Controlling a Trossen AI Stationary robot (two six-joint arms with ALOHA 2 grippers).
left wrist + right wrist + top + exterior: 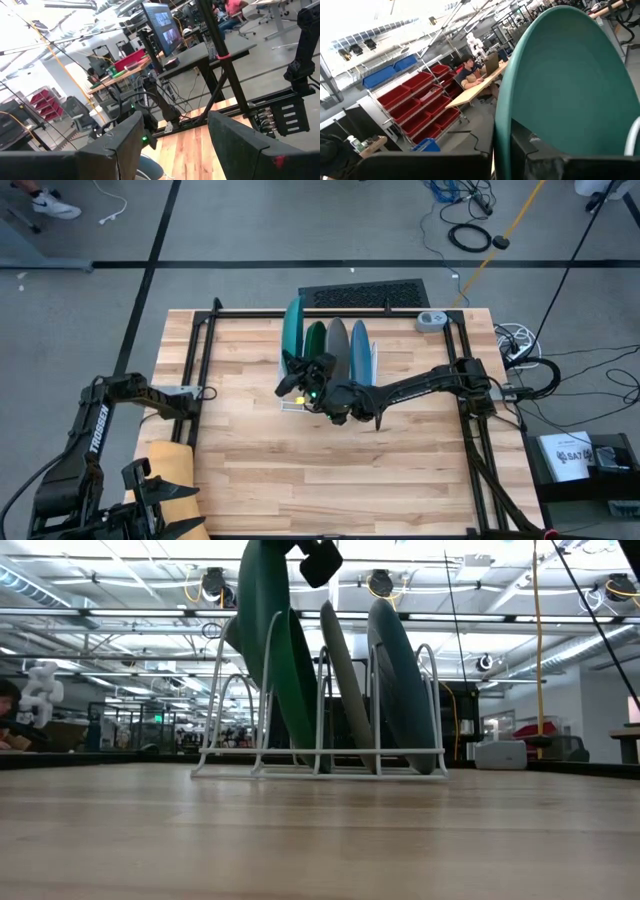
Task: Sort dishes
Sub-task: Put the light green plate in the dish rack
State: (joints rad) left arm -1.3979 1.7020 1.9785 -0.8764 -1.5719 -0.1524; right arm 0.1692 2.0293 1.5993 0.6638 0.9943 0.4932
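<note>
Pale butcher-block table (330, 470), planks running lengthwise, framed by a dark rail; beyond it an open workshop with red bins and desks, a person seated at one.

White wire rack (318, 705) stands toward the far middle of the table. All four dishes are upright in it, on edge, side by side: teal plate (293, 332) at the left end, then dark green plate (315, 340), grey plate (338, 342), blue plate (360, 345). In the low view the teal one rides higher than its neighbours and leans, so it looks not fully seated in its slot.

Right gripper (300, 383) is at the near rim of the teal plate. In the right wrist view its fingers sit either side of the thin edge, closed onto it. Left gripper (172, 145) waits at the near left corner over the yellow cloth (165, 465), fingers spread apart, holding nothing.

Handling, as a judgement: plates look rigid, smooth, matte-glazed, round and shallow with a thin lip. Likely moderately heavy for a rim pinch, and slick. Held by one edge, a plate could pivot or slip. Chipping is possible if it knocks the wire or a neighbour. Best hold is the exposed rim, clear of the rack's hoops, with the plate kept vertical in line with its slot.
</note>
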